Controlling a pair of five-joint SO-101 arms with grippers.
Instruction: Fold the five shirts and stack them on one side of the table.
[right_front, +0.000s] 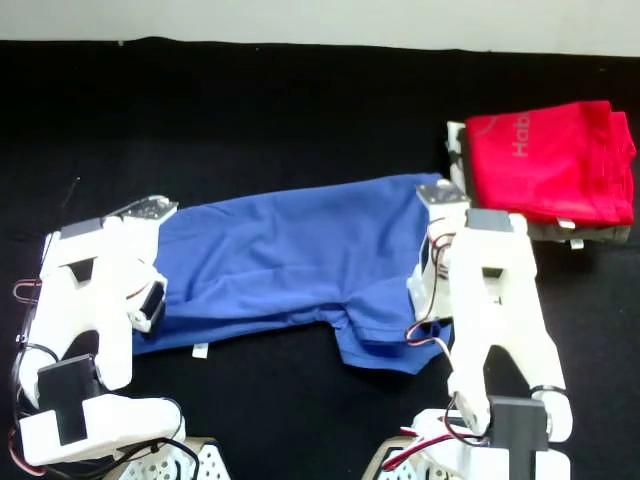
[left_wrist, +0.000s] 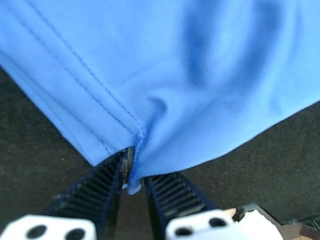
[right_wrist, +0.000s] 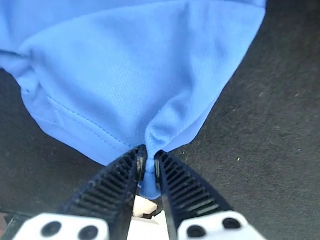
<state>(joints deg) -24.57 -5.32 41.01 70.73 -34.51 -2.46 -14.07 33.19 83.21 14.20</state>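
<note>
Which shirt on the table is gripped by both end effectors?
The blue shirt, spread across the middle of the table, with the left end effector and right end effector each shut on one end. The red shirt lies folded, ungripped.

Black table (right_front: 250, 120) — blue shirt (right_front: 300, 250), folded stack (right_front: 550, 160) (red on top).

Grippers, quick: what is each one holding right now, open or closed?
The left gripper is closed on an edge of the blue shirt.
The right gripper is closed on the same shirt.
</note>
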